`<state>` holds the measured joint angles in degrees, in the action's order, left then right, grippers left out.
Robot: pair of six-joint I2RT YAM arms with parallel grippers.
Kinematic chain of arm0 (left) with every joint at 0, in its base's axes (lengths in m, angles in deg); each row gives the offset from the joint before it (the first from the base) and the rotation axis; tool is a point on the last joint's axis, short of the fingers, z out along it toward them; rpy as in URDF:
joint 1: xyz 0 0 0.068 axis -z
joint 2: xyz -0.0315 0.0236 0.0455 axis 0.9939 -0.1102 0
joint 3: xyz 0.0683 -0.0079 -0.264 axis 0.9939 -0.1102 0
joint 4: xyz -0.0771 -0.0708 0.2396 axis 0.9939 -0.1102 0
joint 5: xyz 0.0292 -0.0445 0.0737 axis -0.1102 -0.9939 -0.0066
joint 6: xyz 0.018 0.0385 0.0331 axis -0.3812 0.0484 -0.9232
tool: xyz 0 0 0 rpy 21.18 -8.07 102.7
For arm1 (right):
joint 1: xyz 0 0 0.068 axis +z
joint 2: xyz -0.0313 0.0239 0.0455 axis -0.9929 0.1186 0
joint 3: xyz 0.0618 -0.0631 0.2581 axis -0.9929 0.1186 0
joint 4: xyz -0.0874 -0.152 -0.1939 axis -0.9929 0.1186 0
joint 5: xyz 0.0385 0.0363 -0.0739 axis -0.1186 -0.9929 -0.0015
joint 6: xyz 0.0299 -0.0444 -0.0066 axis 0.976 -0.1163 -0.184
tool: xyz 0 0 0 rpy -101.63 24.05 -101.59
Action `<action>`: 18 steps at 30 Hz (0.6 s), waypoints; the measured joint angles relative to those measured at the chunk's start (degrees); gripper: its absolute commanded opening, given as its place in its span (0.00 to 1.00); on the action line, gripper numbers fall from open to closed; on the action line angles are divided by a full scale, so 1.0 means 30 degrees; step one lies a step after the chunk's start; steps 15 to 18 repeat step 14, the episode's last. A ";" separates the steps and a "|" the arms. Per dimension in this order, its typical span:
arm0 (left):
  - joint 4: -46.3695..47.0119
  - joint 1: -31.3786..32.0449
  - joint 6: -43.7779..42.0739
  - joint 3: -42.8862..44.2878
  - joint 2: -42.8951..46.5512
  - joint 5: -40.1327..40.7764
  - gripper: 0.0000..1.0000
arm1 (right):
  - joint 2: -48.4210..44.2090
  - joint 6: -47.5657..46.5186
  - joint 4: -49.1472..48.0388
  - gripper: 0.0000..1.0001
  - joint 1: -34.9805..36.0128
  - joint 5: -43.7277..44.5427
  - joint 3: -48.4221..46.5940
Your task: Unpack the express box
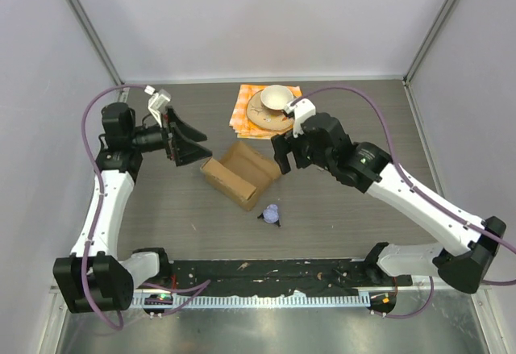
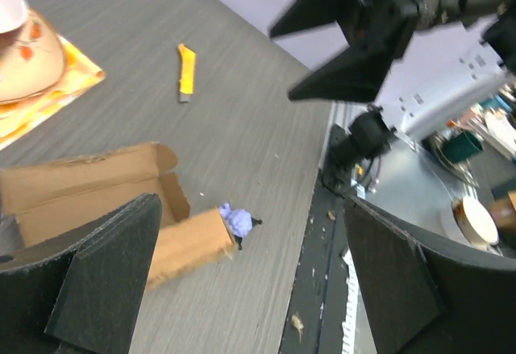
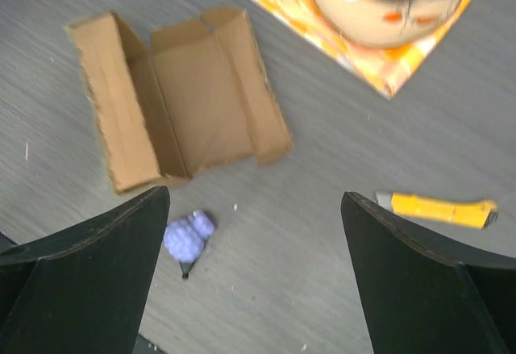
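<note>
Top external view shows the bench [image 1: 339,209] with two black and white arms reaching over it. The express box [image 1: 240,175] sits in the middle of the bench, between the two arms. It is brown and its flaps lie open, so the right wrist view looks straight down at its brown inside. A small purple thing [image 1: 272,214] with a bit of black on it lies on the bench just beside the near end of the box. Farther back there is an orange checkered cloth [image 1: 239,118]. A saucer [image 1: 260,114] sits on the cloth, and a white cup [image 1: 276,96] sits on the saucer. The left end effector [image 1: 201,146] hangs to the left of the box, up off the bench. Its two fingers are spread wide and nothing is between them. The right end effector [image 3: 255,194] hangs over the bench to the right of the box and near the cloth. Its fingers are spread wide too, and they grip nothing. The right wrist view also shows a yellow cutter [image 3: 435,208] lying flat on the bench, to the right of the box and apart from it, on the near side of the cloth.
</note>
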<state>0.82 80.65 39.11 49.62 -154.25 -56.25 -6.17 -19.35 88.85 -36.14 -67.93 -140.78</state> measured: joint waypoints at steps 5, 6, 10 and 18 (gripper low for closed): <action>-0.7949 -0.0022 -0.4983 0.3169 -0.0627 0.3286 1.00 | -0.1894 0.1588 0.0036 0.95 -0.0015 0.0073 0.2747; -0.9136 -0.0029 -0.5632 0.3555 -0.0940 0.3818 1.00 | -0.2091 0.1770 -0.0015 0.95 -0.0015 0.0029 0.2994; -1.2313 -0.0044 -0.6994 0.3789 -0.1909 0.5421 0.99 | -0.2237 0.2040 -0.0284 0.95 -0.0015 -0.0211 0.3191; -1.3413 -0.0051 -0.7111 0.3577 -0.1698 0.6615 1.00 | -0.2251 0.2062 -0.0736 0.96 -0.0015 -0.0357 0.3322</action>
